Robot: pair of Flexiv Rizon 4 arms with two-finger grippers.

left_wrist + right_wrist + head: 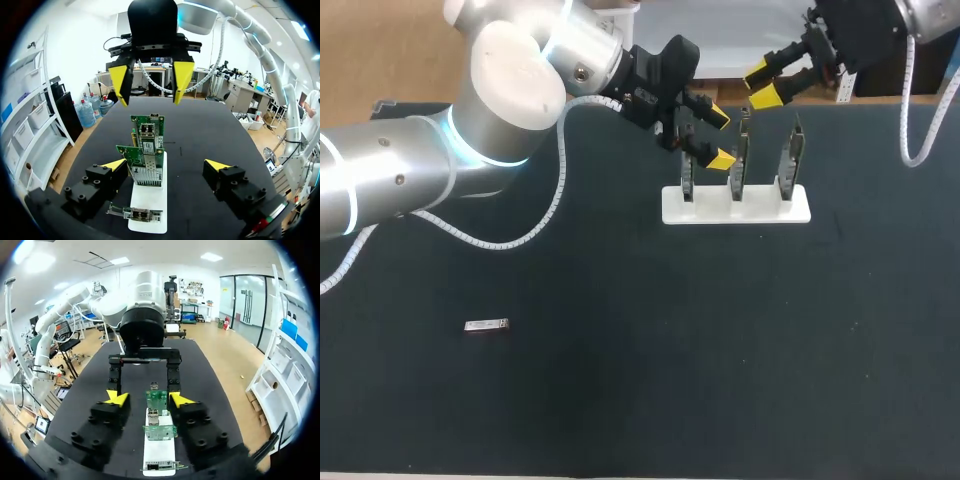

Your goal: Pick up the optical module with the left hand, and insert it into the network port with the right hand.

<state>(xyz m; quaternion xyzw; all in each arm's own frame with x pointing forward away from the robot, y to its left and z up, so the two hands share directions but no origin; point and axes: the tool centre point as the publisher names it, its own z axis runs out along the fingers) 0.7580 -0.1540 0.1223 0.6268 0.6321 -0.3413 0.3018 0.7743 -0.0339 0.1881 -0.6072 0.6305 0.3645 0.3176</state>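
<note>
Left tool: spread, empty, hanging by the rack's left end, well apart from what it must pick.
Right tool: half open, empty, just past the rack's far side; I judge it waits there for the insertion.
Cards: three, upright in a white rack, so their ports can be reached.
Module: flat on the tabletop, alone, toward my left, not yet grasped.

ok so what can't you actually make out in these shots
optical module: head view, too small to tell which end is the connector; absent from both wrist views.
network cards: head view shows them edge-on, ports hidden.
leftmost card: head view, partly behind the left claw.
</note>
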